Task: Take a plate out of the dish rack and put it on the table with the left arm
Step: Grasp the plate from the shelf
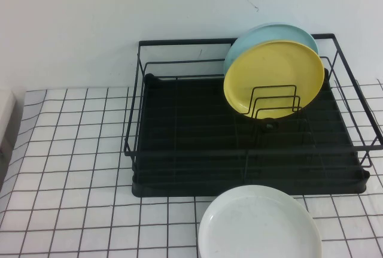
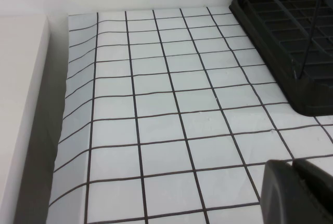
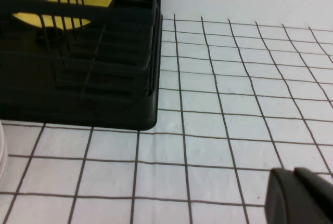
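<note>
Yellow plate (image 1: 274, 72): round, plain, shallow raised rim; stands tilted on edge in the right rear part of the dish rack, leaning back against the light blue plate (image 1: 266, 36).
Dish rack (image 1: 179, 126): black wire frame on a black drip tray; holds only the two upright plates, with wire dividers (image 1: 274, 101) in front of the yellow one.
White plate (image 1: 258, 223): lies flat on the table (image 1: 72, 168), just in front of the rack.
Left gripper (image 2: 299, 193): only a dark corner shows, above bare grid cloth beside the rack; fully shut, holds nothing visible.
Right gripper (image 3: 302, 195): likewise a dark corner over the cloth near the rack's corner; fully shut.
</note>
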